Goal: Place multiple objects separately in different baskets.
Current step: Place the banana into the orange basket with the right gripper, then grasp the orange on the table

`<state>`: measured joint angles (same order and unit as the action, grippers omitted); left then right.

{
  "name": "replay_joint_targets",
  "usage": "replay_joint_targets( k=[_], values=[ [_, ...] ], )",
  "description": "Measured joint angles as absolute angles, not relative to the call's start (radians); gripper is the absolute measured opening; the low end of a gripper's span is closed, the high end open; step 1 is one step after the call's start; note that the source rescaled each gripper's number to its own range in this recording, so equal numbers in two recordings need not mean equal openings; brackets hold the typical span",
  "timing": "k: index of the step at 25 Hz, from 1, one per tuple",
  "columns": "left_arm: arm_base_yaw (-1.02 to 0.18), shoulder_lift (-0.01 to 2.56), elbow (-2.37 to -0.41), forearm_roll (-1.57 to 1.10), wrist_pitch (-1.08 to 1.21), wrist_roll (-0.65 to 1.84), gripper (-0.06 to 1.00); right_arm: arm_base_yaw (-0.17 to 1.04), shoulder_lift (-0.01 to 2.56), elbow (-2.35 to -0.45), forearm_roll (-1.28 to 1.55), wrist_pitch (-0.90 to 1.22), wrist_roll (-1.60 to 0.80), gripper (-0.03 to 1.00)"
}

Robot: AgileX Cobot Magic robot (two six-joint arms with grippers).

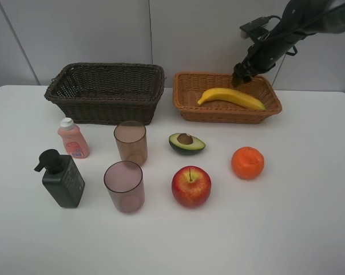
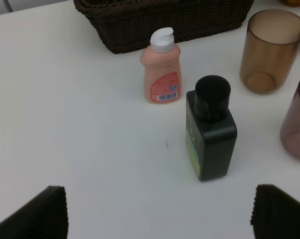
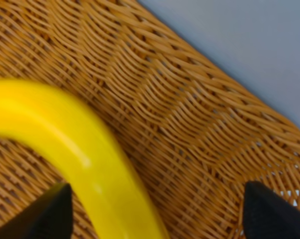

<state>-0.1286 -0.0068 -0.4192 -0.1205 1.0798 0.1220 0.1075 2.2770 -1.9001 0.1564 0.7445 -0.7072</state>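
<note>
Exterior high: right gripper [image 1: 239, 78], jaws apart, nose-down over banana [image 1: 232, 97] in tan basket [image 1: 226, 114].

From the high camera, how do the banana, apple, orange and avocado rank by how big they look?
1. banana: longest, though farthest back.
2. apple.
3. orange: slightly smaller, but the apple sits nearer.
4. avocado: wider than the orange but flatter, so it is a close call.

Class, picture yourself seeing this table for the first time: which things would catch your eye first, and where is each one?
The yellow banana stands out most, lying in the light orange-tan basket at the back right, with the right gripper hanging open over it. Next come the red apple and the orange, bright on the white table in front of that basket.
</note>
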Motion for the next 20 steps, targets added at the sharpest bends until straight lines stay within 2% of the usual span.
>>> replay_joint_targets(
  k=[6, 7, 9, 11, 13, 20],
  values=[
    [-0.129, -0.007, -0.419, -0.121, 1.08, 0.122, 0.98, 0.107, 2.277, -1.9, 0.168, 0.744, -0.707, 0.65],
    [-0.129, -0.007, -0.419, -0.121, 1.08, 0.122, 0.98, 0.107, 2.277, -1.9, 0.168, 0.744, -0.707, 0.69],
    [-0.129, -0.007, -0.419, -0.121, 1.08, 0.122, 0.98, 0.107, 2.277, -1.9, 0.169, 0.744, -0.707, 0.86],
    [-0.129, -0.007, -0.419, -0.121, 1.08, 0.122, 0.98, 0.107, 2.277, -1.9, 0.17, 0.744, -0.707, 0.94],
    [-0.129, -0.007, -0.419, -0.121, 1.08, 0.122, 0.98, 0.107, 2.277, -1.9, 0.17, 0.746, -0.707, 0.98],
    [-0.129, -0.007, -0.419, -0.121, 1.08, 0.122, 0.98, 0.107, 2.277, -1.9, 0.171, 0.746, -0.707, 1.0]
  ],
)
